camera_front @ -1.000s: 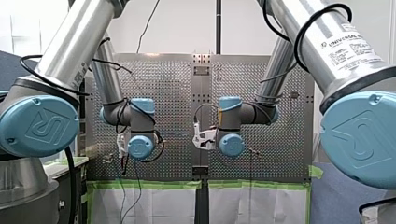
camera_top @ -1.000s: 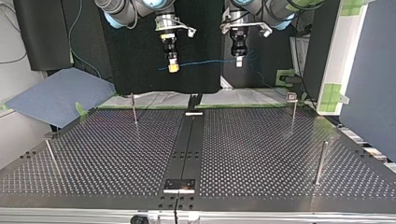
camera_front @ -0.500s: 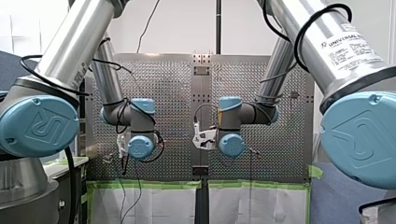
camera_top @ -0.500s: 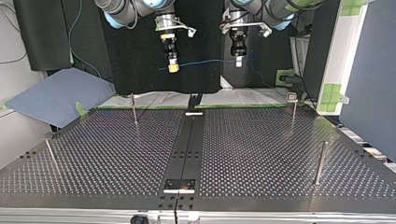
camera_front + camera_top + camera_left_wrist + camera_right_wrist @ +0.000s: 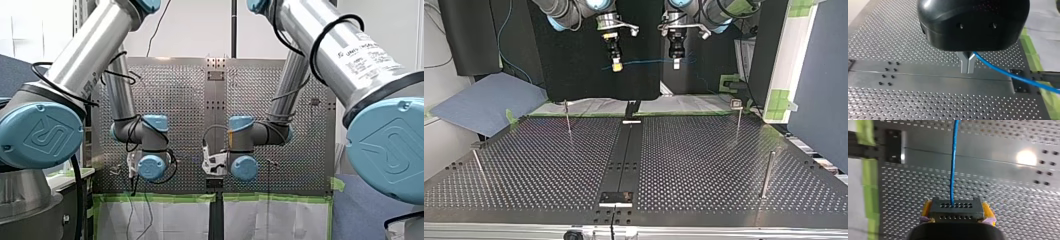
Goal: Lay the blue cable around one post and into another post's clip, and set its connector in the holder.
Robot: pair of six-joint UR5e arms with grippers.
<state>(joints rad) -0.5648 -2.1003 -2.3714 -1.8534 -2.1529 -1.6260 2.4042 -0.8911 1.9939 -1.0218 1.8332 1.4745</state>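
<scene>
the blue cable (image 5: 649, 62) is stretched taut in the air at the upper middle of the top view, over the perforated table (image 5: 704, 150); its connector (image 5: 956, 210) is clamped between the yellow pads (image 5: 926, 209) of my right gripper (image 5: 616, 65). further along, the cable is pinched by the closed metal fingers (image 5: 964, 63) of my left gripper (image 5: 677, 62).

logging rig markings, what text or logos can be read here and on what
"UNIVERSAL ROBOTS", barely legible: white label on my right arm, front view.
Small print below it: too blurred to read.
Embossed logo, no legible letters: blue joint caps.
Other views: no text.
</scene>
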